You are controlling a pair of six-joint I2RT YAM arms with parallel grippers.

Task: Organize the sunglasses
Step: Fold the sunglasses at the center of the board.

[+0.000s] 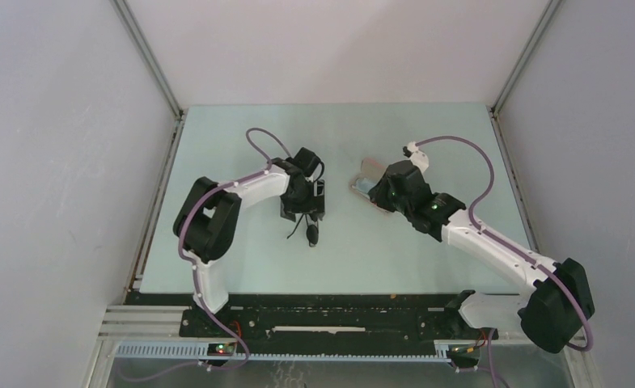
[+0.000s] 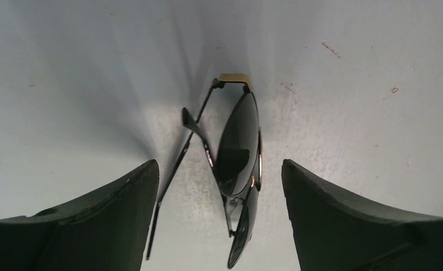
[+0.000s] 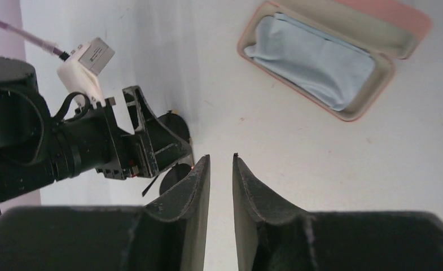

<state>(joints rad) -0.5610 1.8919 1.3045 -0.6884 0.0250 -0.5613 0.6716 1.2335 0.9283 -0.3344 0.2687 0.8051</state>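
Note:
The sunglasses (image 2: 238,164) lie folded on the pale table, with dark lenses and thin black wire arms. In the left wrist view they sit between my left gripper's fingers without touching either. My left gripper (image 2: 219,166) is open and low over them. In the top view the sunglasses (image 1: 311,234) lie just in front of the left gripper (image 1: 304,215). My right gripper (image 3: 221,157) is empty, its jaws a narrow gap apart, and hovers over bare table. A lens of the sunglasses (image 3: 172,178) shows beside its left finger.
The pink oblong case (image 3: 402,25) lies open at the upper right of the right wrist view, with the light blue cloth (image 3: 315,59) inside. In the top view the case (image 1: 367,173) is partly hidden by the right gripper (image 1: 376,192). White walls enclose the table.

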